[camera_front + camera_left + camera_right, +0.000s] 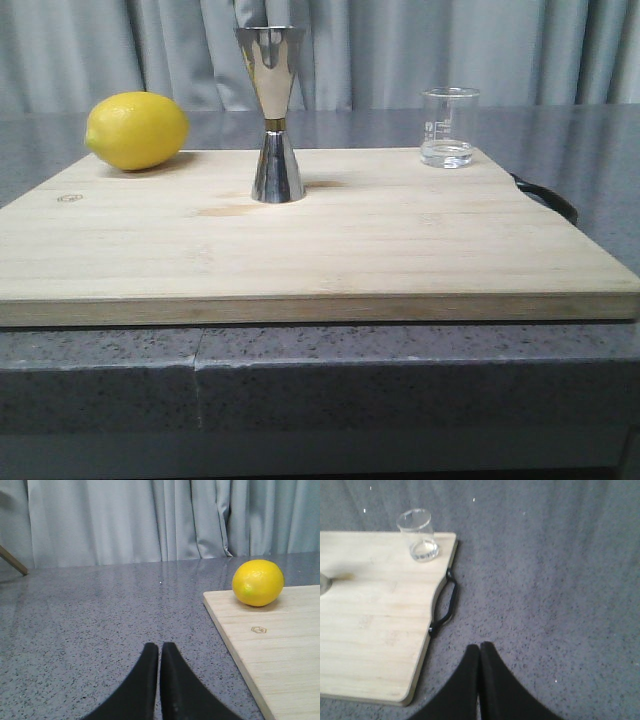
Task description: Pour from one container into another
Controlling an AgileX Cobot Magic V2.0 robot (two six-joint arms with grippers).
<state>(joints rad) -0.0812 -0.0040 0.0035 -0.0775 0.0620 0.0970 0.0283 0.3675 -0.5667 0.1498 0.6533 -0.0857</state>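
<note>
Both end effectors closed, off-board

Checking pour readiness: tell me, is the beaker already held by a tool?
No, the glass beaker stands alone on the cutting board, no tool near it.

The front camera sat low and close to the cutting board point(320, 250), looking level across it toward the curtain point(120, 50). The left wrist camera hovered low over the counter beside the board's lemon point(258, 582) end, facing the curtain. The right wrist camera looked steeply down from higher up, past the board's handle point(444, 605). It shared the beaker point(419, 541) corner with the front view.
</note>
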